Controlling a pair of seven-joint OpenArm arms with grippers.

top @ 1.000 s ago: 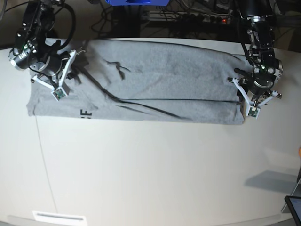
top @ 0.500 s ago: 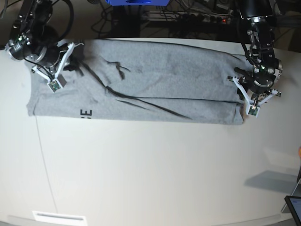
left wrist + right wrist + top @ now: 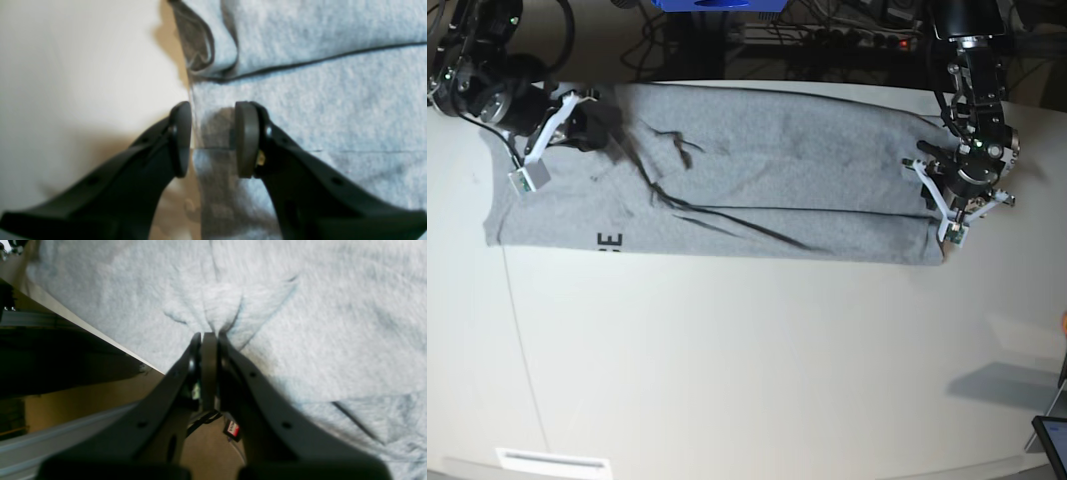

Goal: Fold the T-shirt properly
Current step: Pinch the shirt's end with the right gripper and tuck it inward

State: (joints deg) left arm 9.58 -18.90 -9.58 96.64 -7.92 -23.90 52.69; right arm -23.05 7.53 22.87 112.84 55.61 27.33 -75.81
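Observation:
The grey T-shirt (image 3: 767, 180) lies folded into a long band across the far half of the white table (image 3: 727, 380), with black lettering (image 3: 610, 240) showing near its left end. My right gripper (image 3: 597, 125) is at the band's far left corner; in the right wrist view this gripper (image 3: 208, 335) is shut on a puckered pinch of T-shirt (image 3: 317, 323) cloth. My left gripper (image 3: 942, 200) is at the band's right end. In the left wrist view the left gripper (image 3: 213, 138) is open and straddles the T-shirt (image 3: 317, 100) edge, one finger over the table, one over cloth.
Cables and a power strip (image 3: 867, 40) run behind the table's far edge, beside a blue object (image 3: 717, 5). A dark screen corner (image 3: 1052, 440) sits at the near right. A white label (image 3: 552, 462) lies at the near left edge.
My right arm has moved left and toward the far edge, dragging the pinched cloth with it. The left arm has shifted slightly left; its jaws stay apart.

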